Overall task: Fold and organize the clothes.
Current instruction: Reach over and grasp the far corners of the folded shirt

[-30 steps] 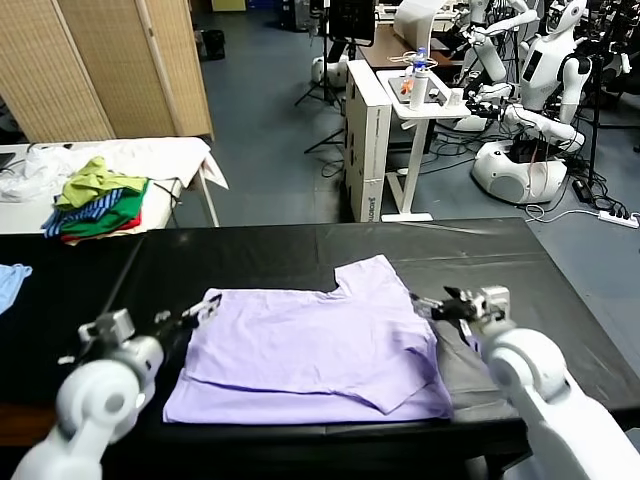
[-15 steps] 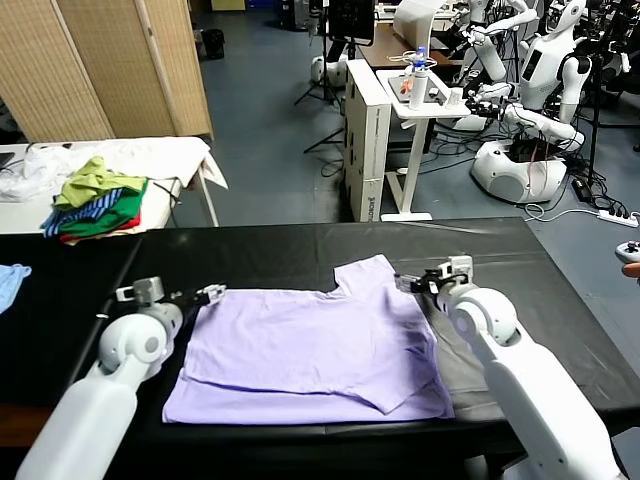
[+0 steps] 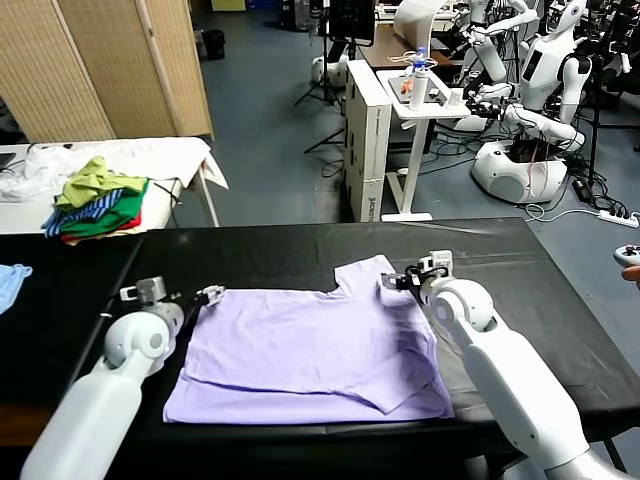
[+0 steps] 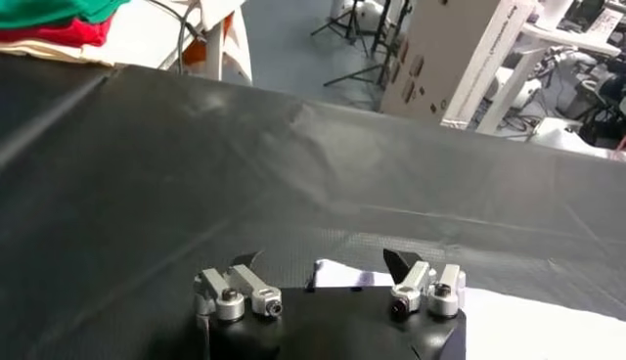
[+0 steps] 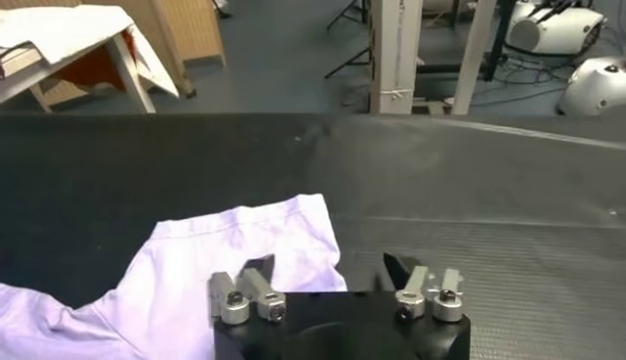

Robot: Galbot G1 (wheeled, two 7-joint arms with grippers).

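Your lavender T-shirt (image 3: pixel 310 345) lies spread flat on the black bench (image 3: pixel 280 255), roughly at the centre of the head view, with its lower hem folded up along the near edge and one sleeve reaching toward 1 o'clock.

Your left gripper (image 3: pixel 205 295) sits at about 9 o'clock of the shirt, right at the shirt's far left corner. In the left wrist view its jaws stand apart (image 4: pixel 323 279), with a small edge of pale fabric lying between the fingers; you cannot tell whether they touch it.

Your right gripper (image 3: pixel 398 281) is at about 2 o'clock of the shirt, over the far right sleeve. In the right wrist view its jaws are likewise parted (image 5: pixel 328 274), with the sleeve's edge reaching in between them; the fingers are not pressed onto the cloth.

Well apart, at 10 o'clock, a multicoloured clothes pile (image 3: pixel 98 205) rests on a white side table (image 3: pixel 185 155), and a small light blue cloth (image 3: pixel 10 280) lies at the bench's left edge.
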